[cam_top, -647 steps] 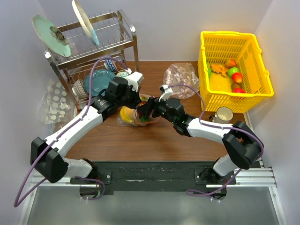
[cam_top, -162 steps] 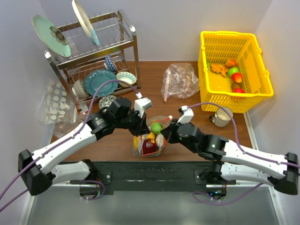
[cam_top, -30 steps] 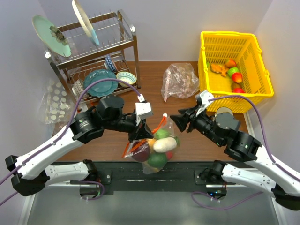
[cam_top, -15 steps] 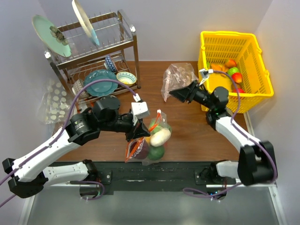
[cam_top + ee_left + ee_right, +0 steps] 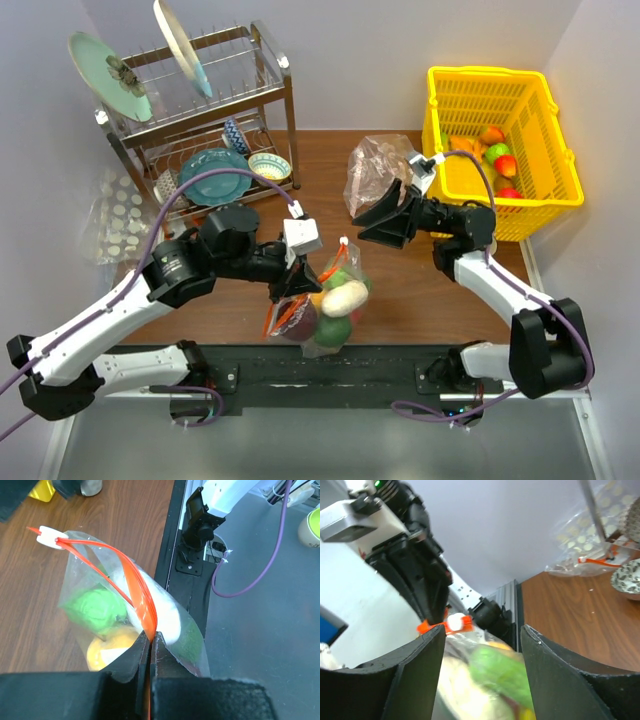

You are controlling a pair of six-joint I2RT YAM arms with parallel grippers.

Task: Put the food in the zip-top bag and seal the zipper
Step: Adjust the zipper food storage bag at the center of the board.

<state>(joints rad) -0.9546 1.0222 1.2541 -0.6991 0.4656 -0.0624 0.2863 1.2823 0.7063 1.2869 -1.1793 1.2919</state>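
While dangling over the near edge of the counter [image 5: 400, 290], held only by its zipper [image 5: 134, 577]: zip-top bag [image 5: 335, 310], clear and bulging. Clamped right down on the red-orange strip, left gripper [image 5: 150, 639], fingertips [image 5: 127, 665] pressed together with the strip sandwiched between them. From the left wrist view, reads as two separate strands, open between them from near the fingertips out to the tiny white end piece [image 5: 48, 536]; cannot tell whether closed along the part hidden behind the gripper. Inside the bag, food [image 5: 342, 296] packed together: a pale piece, green pieces, a yellow piece, a dark-red piece low on the left. Spread wide and holding nothing, right gripper [image 5: 372, 222], raised off the counter to the right of the bag, apart from it and pointing toward it. In the right wrist view, blurred bag and white end piece framed between the two parted fingers [image 5: 415, 675]. Behind the right gripper, pinkish clear bag [image 5: 375, 165] on the counter. At far right, yellow basket [image 5: 500, 72] with more toy fruit inside. At far left, dish rack [image 5: 289, 100], dotted clear bag [image 5: 120, 215] beside it.
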